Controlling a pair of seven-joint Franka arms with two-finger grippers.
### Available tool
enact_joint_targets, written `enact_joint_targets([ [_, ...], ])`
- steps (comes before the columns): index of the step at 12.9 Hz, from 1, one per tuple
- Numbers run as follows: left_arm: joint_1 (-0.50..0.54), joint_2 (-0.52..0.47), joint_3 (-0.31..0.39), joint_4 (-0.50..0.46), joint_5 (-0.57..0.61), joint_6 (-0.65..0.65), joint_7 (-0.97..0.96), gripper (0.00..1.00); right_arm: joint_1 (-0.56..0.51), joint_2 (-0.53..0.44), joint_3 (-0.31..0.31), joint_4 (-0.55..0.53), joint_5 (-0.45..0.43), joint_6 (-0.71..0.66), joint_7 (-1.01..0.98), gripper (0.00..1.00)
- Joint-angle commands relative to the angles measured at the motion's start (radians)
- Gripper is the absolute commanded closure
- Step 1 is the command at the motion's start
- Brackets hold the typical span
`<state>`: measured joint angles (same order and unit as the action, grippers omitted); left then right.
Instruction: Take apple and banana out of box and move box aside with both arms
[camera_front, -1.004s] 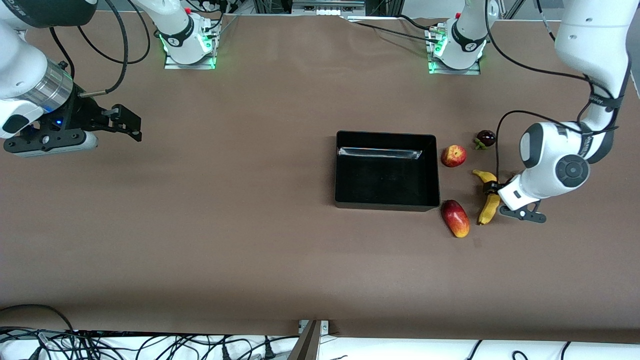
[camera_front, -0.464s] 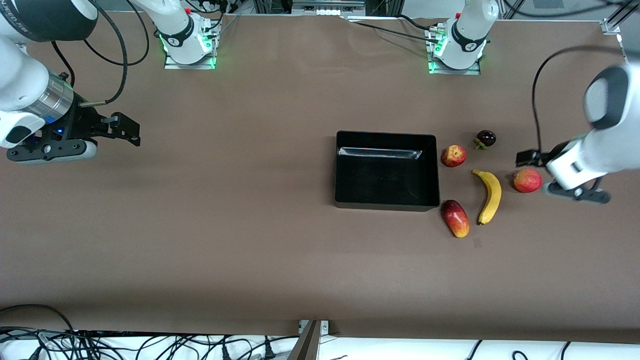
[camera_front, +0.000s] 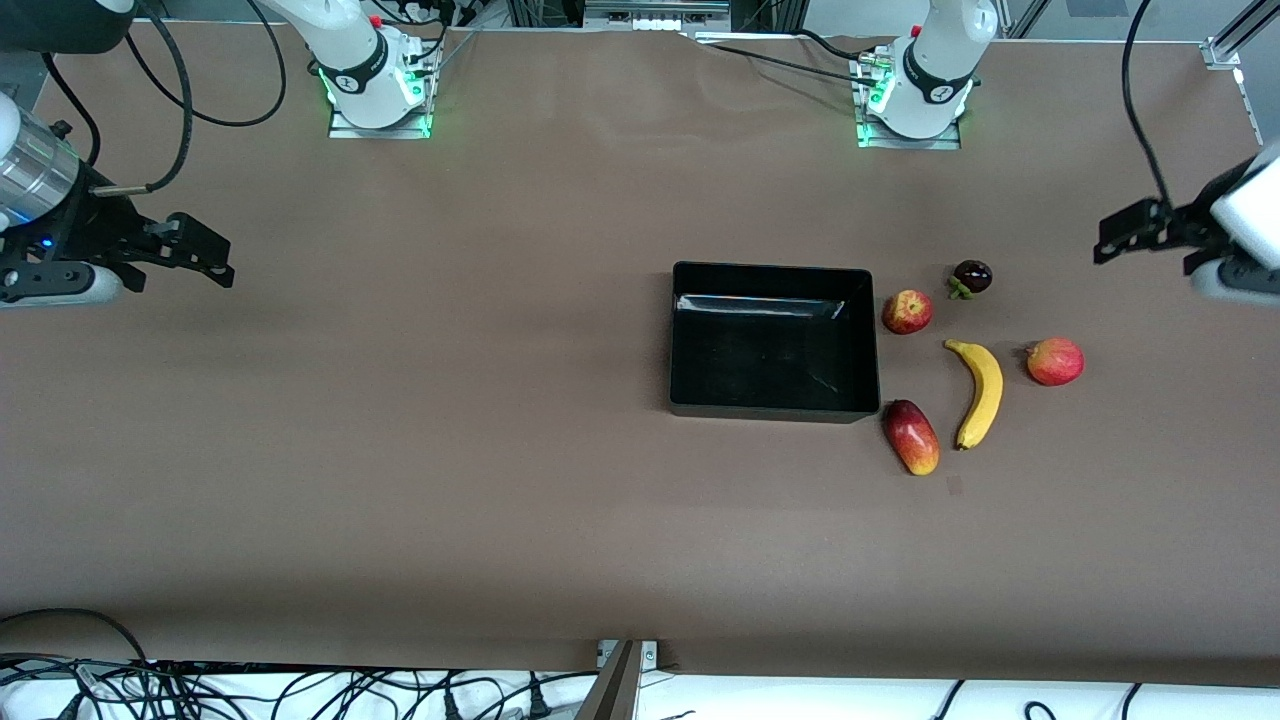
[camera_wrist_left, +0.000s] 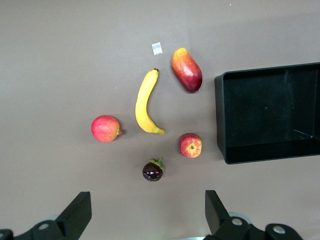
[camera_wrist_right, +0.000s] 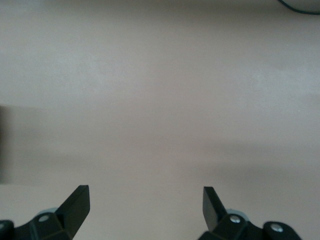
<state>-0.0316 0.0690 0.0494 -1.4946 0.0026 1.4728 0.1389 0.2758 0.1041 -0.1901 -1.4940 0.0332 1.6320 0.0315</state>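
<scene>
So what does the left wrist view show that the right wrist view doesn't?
Only the left wrist view shows the box, banana, apple, mango-like fruit, purple fruit, a second red fruit and a white scrap. Only the right wrist view shows a cable at its edge. Both show brown table and open jaws.

One box; five fruits (one banana).
</scene>
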Motion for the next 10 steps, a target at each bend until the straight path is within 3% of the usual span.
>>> enact_joint_targets([
  [1, -0.031, -0.047, 0.035, -0.093, 0.000, 0.042, -0.002, 0.00, -0.001, -0.009, 0.000, 0.003, -0.003, -0.009, -0.012, 0.00],
  [3, -0.031, -0.096, 0.029, -0.170, 0.002, 0.116, -0.007, 0.00, -0.001, -0.009, 0.004, 0.003, -0.003, -0.009, -0.013, 0.00],
  [10, -0.025, -0.103, 0.029, -0.171, 0.000, 0.121, -0.009, 0.00, -0.001, -0.006, 0.001, 0.005, 0.004, 0.000, -0.010, 0.00],
])
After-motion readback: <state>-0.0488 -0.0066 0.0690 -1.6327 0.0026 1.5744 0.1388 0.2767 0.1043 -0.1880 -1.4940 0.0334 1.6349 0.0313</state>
